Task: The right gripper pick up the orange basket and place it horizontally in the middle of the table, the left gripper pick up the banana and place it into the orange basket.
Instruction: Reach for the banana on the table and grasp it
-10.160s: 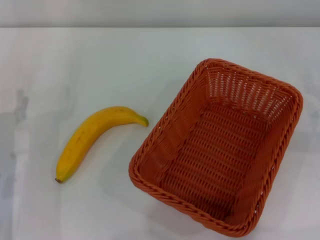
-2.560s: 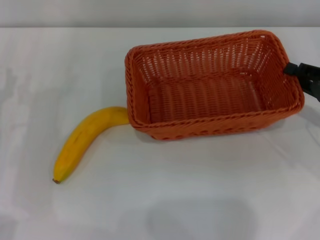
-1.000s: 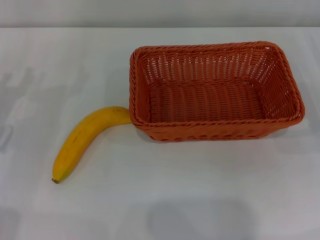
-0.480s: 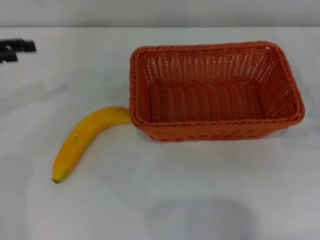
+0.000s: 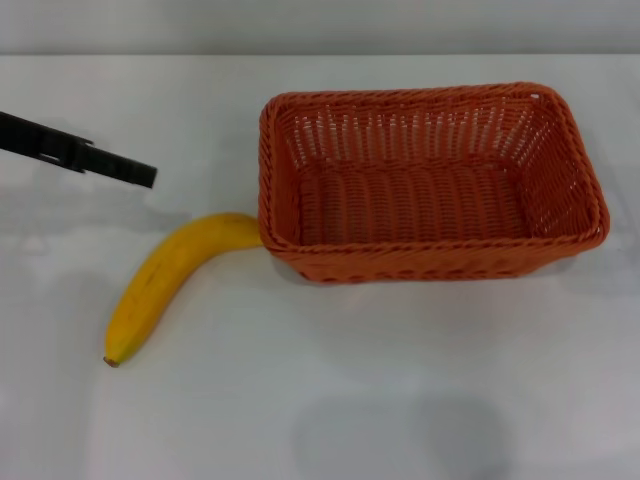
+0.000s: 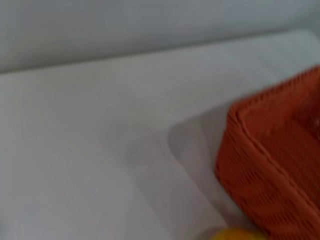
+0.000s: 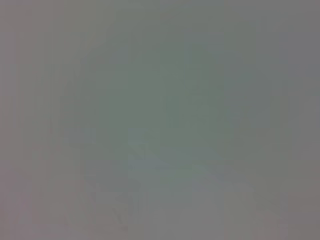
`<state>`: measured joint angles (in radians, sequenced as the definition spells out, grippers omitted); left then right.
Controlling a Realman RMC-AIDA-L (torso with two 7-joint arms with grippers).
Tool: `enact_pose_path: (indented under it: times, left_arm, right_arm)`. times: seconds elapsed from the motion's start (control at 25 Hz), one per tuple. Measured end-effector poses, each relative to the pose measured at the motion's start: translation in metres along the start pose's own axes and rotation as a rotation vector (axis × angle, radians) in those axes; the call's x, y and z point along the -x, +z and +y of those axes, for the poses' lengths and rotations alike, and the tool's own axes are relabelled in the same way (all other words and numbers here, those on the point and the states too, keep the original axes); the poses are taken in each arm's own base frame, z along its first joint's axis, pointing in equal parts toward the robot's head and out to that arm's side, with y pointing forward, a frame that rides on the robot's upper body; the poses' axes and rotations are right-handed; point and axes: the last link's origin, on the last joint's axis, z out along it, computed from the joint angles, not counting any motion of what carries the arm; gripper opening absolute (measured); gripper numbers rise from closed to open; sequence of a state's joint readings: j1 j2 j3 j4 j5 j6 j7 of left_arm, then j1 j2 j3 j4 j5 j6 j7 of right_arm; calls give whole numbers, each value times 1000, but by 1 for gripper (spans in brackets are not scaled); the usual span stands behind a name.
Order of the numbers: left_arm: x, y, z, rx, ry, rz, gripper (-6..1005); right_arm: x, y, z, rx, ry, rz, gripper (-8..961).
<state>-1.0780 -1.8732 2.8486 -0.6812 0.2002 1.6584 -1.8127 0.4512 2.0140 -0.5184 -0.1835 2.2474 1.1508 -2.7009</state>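
The orange basket (image 5: 430, 185) lies lengthwise across the middle of the white table (image 5: 330, 380), its open side up and nothing inside. The yellow banana (image 5: 165, 280) lies to its left, with the upper end touching the basket's near-left corner and the dark tip pointing toward the table's front. My left gripper (image 5: 140, 174) reaches in from the left as a slim black bar, above and behind the banana and apart from it. In the left wrist view I see a corner of the basket (image 6: 270, 165) and a sliver of the banana (image 6: 235, 234). The right gripper is out of view.
A pale wall (image 5: 320, 25) runs along the table's far edge. Bare white tabletop lies in front of the basket and banana. The right wrist view is a plain grey blur with nothing to make out.
My left gripper has moved in from the left edge toward the banana. The basket and banana have stayed still over the last second.
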Motion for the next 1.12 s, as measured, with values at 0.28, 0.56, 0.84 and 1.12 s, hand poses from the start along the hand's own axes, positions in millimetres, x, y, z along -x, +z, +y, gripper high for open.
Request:
enact_pose_path:
  times: [0.28, 0.56, 0.84, 1.12]
  left_arm:
    - [-3, 45, 21, -32, 106, -167, 874]
    - [-1, 72, 32, -50, 164, -241, 875]
    - [4, 87, 35, -64, 189, -289, 866]
    - [9, 91, 36, -88, 209, -341, 783]
  right_arm:
    - [1, 3, 2, 4, 1, -2, 876]
    - [1, 6, 3, 4, 1, 5, 876]
    - [1, 7, 3, 3, 0, 7, 876]
    - [2, 7, 0, -9, 3, 2, 876]
